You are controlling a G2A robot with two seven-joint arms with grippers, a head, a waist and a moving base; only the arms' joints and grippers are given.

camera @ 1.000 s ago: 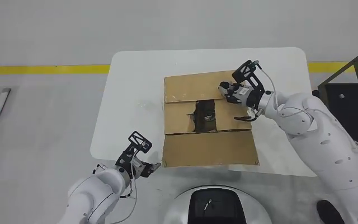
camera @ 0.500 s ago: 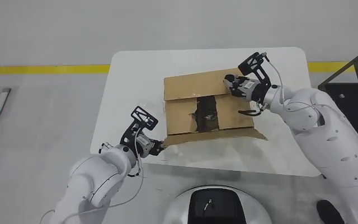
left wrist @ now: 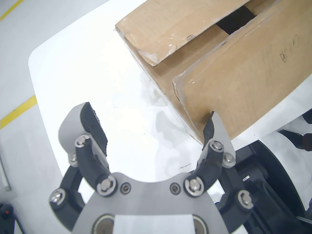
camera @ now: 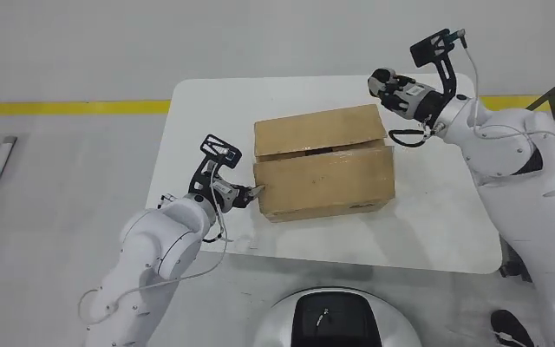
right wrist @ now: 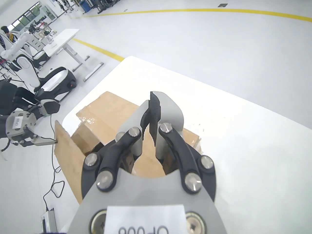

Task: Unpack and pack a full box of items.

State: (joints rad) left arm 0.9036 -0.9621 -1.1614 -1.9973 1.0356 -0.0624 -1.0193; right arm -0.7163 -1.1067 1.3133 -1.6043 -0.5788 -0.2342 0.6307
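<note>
On white table point(camera: 204, 113), near mid-surface: cardboard box point(camera: 323, 165). Over the opening, far flap point(camera: 316, 130) folded down; near flap point(camera: 325, 182) raised at a tilt, not yet down, with a dark gap point(left wrist: 235, 18) between the two and contents hidden inside. At the near left corner of the box, left gripper point(camera: 245, 193), jaws spread wide and holding nothing; one fingertip point(left wrist: 214, 127) touching the corner edge of the near flap, the other well apart from it above bare table. Above the far right corner, clear of the cardboard, right gripper point(camera: 381, 82), jaws drawn almost together on nothing.

Likely hazards, by judgement: slipping of the near flap off that single point of contact and falling outward, for want of any pinch on it; sliding or turning of the whole box across the top, from a push at one corner with no counter-hold on the far side; lifting of the far flap, with nothing pressing on it.

Beyond the table, yellow floor line point(camera: 87, 108); at the right edge of the top view, dark frame point(camera: 531, 143); in the right wrist view, white desk point(right wrist: 61, 37) and floor cable point(right wrist: 54, 179). In the way of the contents: both flaps, leaving open no more than the narrow gap.
</note>
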